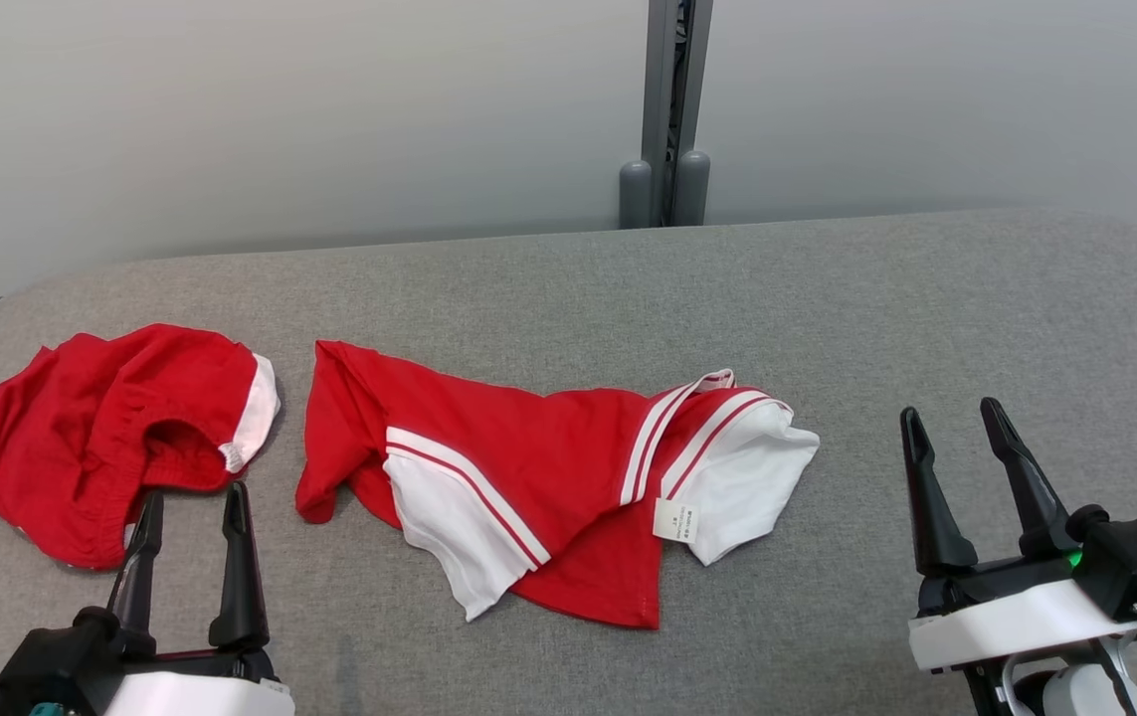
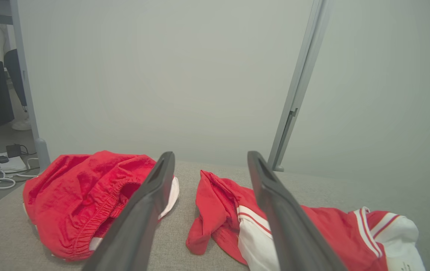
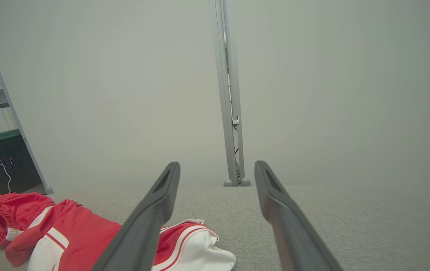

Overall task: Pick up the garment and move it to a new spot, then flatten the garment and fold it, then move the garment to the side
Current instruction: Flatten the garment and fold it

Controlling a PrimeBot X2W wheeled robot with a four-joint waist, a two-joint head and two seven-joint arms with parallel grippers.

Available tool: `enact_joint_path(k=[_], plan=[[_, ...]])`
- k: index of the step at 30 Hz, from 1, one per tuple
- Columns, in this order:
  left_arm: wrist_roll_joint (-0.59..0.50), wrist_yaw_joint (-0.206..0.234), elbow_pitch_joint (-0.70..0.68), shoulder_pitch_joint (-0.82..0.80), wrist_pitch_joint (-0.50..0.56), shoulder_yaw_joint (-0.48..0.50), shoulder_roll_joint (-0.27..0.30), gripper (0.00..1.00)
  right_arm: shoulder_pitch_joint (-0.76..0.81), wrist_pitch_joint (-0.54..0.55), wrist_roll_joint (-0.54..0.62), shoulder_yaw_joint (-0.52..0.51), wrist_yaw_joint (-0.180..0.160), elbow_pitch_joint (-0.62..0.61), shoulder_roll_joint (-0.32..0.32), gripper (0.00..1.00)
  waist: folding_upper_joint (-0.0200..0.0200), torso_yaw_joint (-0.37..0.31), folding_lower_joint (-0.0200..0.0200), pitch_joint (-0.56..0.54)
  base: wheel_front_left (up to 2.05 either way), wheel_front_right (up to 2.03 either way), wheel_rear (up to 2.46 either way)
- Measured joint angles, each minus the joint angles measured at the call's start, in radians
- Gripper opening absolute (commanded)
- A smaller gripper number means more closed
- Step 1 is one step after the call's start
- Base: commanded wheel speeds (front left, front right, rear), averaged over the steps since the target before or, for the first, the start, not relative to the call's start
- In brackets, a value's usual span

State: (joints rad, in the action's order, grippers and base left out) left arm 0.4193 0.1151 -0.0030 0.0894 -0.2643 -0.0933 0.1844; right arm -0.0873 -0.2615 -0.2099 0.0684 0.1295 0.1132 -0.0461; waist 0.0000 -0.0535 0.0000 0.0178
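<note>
Head view down onto a grey fabric counter [image 1: 827,298], with a grey post [image 1: 667,109] upright against the pale wall behind it. In front of the post and slightly to its left: a red-and-white shirt [image 1: 528,467], crumpled, white sleeves lying across the red body, care label showing. Farther left of the post: red shorts [image 1: 100,428], bunched in a heap, just apart from the shirt. Left claw [image 1: 193,494] well left of the post at the near edge, fingers spread wide and empty, tips overlapping the near hem of the shorts; contact impossible to tell. Right claw [image 1: 951,410] right of the post at the near edge, likewise spread and empty, well apart from the shirt. Task judged to be at its very start: nothing lifted, flattened or folded. No telling between shirt and shorts as the intended garment. Pick-up, move, flattening, folding and setting aside all left to do.
</note>
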Motion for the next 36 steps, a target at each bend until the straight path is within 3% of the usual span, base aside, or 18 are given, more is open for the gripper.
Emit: enact_joint_path(k=[17,29,36], plan=[[-0.094,-0.122,0.054,-0.015,0.0,0.085,-0.093,1.0,-0.001,0.0,0.001,0.009,0.0,0.01,0.0,1.0,0.0,0.002,0.0,0.004,0.0,0.0,0.0],[-0.125,-0.159,0.082,-0.025,0.0,0.115,-0.119,1.0,-0.008,0.0,0.014,0.033,0.0,0.029,0.0,1.0,0.0,0.011,0.0,0.009,0.0,0.0,0.0],[-0.134,-0.173,0.095,-0.033,0.0,0.118,-0.129,1.0,-0.036,0.0,0.048,0.136,0.0,0.08,-0.035,1.0,0.0,0.026,0.0,0.006,0.0,0.0,0.0]])
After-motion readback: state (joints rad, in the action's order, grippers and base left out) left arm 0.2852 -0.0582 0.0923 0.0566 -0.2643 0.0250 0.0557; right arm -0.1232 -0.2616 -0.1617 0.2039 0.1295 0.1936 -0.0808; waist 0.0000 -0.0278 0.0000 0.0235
